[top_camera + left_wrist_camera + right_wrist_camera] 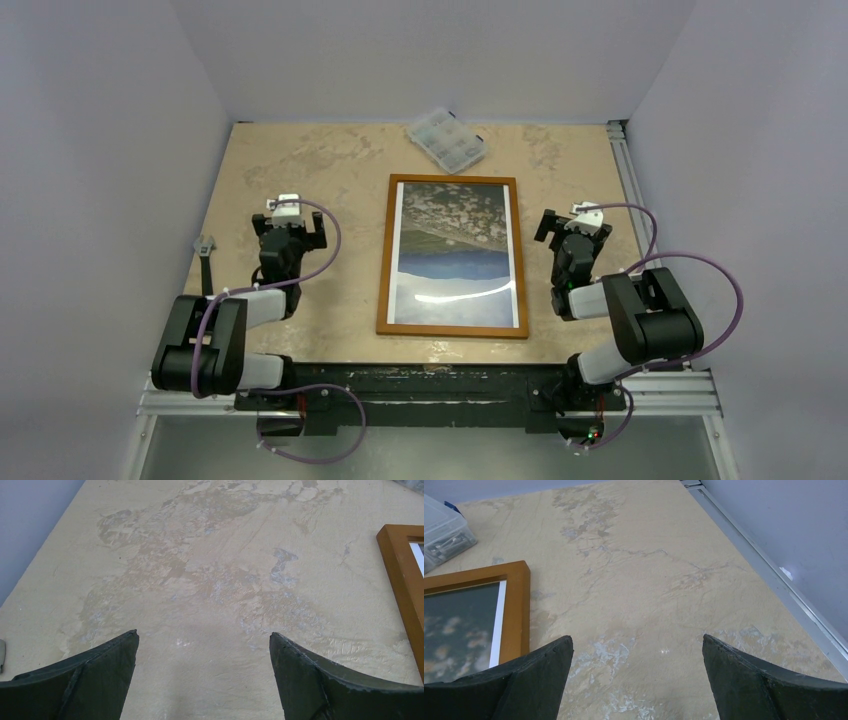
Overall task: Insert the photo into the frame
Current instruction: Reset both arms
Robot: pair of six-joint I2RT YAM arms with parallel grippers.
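The orange-brown wooden frame (385,255) lies flat in the middle of the table, long side running away from me. The photo (455,250) lies inside its rails, picture side up: mottled top, dark blue band, pale lower part with a glare streak. My left gripper (291,226) is open and empty over bare table left of the frame; the left wrist view shows the frame's rail (402,575) at its right edge. My right gripper (573,226) is open and empty right of the frame; the right wrist view shows the frame's corner (516,605) and a strip of photo (464,625).
A small clear plastic compartment box (446,141) sits at the back of the table, just beyond the frame's top edge, and shows in the right wrist view (444,535). A small grey object (205,247) lies at the table's left edge. A metal rail (630,190) runs along the right side.
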